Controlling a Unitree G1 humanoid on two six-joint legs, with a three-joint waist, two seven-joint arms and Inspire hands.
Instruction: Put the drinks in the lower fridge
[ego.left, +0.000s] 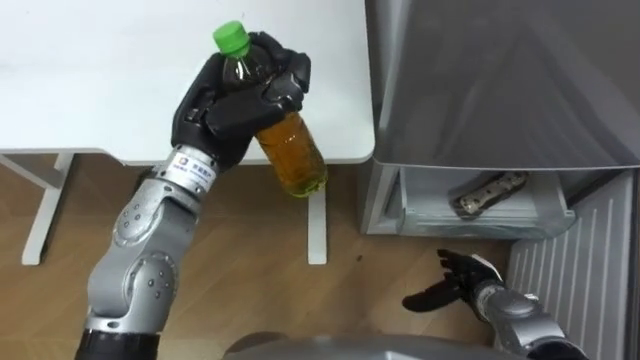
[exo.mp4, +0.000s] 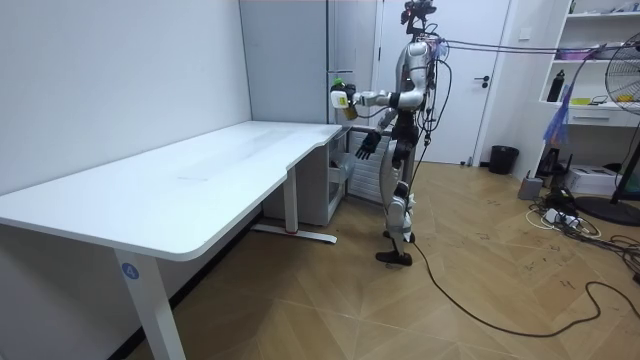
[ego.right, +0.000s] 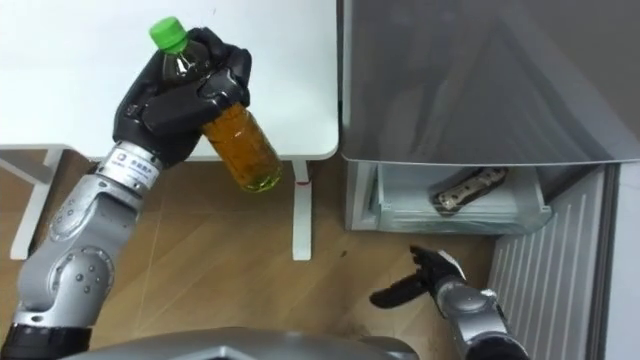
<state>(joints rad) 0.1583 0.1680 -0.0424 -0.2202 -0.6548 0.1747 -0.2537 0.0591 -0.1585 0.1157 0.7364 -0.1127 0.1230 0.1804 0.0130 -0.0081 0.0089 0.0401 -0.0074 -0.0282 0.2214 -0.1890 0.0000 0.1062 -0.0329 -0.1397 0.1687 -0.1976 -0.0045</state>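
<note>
My left hand (ego.left: 225, 108) is shut on a clear bottle of amber drink (ego.left: 292, 152) with a green cap (ego.left: 230, 38), held tilted over the near corner of the white table (ego.left: 90, 70). The bottle's lower end hangs past the table edge, left of the grey fridge (ego.left: 500, 80). The fridge's lower compartment (ego.left: 420, 205) stands open, with a pale drawer holding a flat brownish object (ego.left: 490, 193). My right hand (ego.left: 455, 280) is open, low in front of that compartment and touching nothing. In the room view I stand by the table's far end, in front of the fridge (exo.mp4: 290, 70), bottle (exo.mp4: 342, 100) raised.
A ribbed white panel (ego.left: 570, 270) stands at the lower right beside the open compartment. White table legs (ego.left: 318, 225) rise from the wooden floor just left of the fridge. In the room view a fan and shelves stand far behind me.
</note>
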